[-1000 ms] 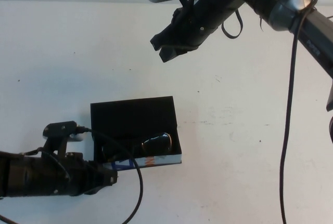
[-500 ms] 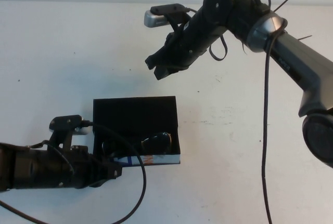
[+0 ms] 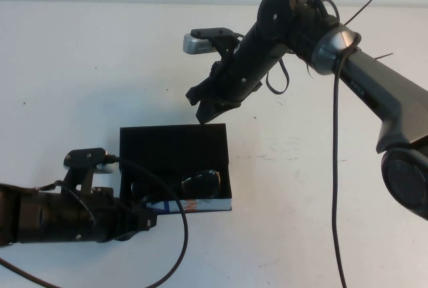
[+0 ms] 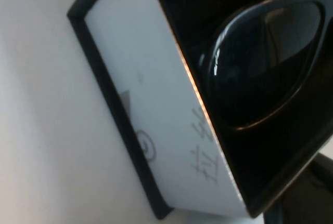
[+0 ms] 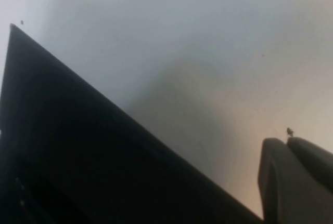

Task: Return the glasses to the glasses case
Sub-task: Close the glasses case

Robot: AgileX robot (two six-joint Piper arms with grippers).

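The black glasses case [image 3: 172, 149] lies open on the white table, its lid flat behind it and its printed front side [image 3: 190, 205] facing me. The dark glasses [image 3: 200, 184] lie inside, across the case's width. They fill the left wrist view as a dark lens [image 4: 260, 68] behind the white printed wall [image 4: 156, 109]. My left gripper [image 3: 146, 222] sits low at the case's front left corner. My right gripper [image 3: 202, 107] is shut and empty, just above the lid's far edge. The lid shows in its wrist view as a black wedge [image 5: 78, 156] beside the fingertips [image 5: 291, 182].
Black cables hang from both arms [image 3: 334, 168]. The white table [image 3: 301, 221] is bare to the right of the case and in front of it. The table's far edge runs behind the right arm.
My right arm has swung down and to the left, bringing its gripper close over the lid's far edge. The case shifted slightly at first. The left arm now holds still.
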